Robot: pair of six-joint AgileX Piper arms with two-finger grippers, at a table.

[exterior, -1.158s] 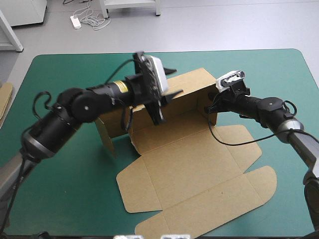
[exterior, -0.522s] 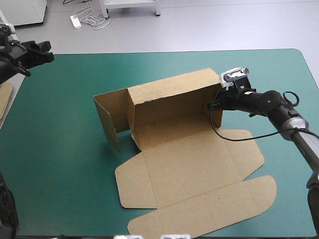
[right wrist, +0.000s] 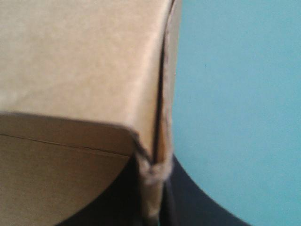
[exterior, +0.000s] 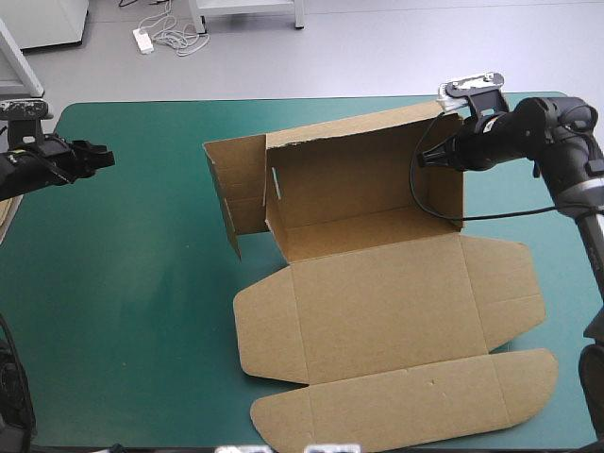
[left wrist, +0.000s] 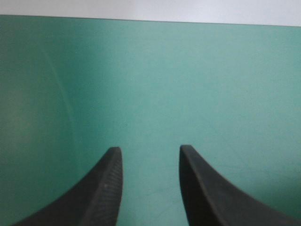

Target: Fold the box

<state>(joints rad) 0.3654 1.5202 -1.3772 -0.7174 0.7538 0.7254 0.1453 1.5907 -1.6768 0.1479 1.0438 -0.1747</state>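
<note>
**A:** Brown board: the box [exterior: 377,311] sits on the teal-green cover [exterior: 142,302], partly raised. Which parts stand?

**B:** The long back wall [exterior: 363,175] stands upright. A side flap [exterior: 236,189] is raised at the end away from the right gripper [exterior: 429,157]. The flat panels [exterior: 406,401] spread toward the table's near edge.

**A:** What lies between the raised walls?

**B:** Bare board, the box's own.

**A:** State of the right gripper?

**B:** Its black fingers are pinched on the box's end wall. In the right wrist view the board's edge is sandwiched between them.

**A:** And the left gripper [exterior: 102,157]?

**B:** Its fingers are spread apart, with plain cover ahead and beneath. It hovers near the table's left edge, well apart from the box.
</note>
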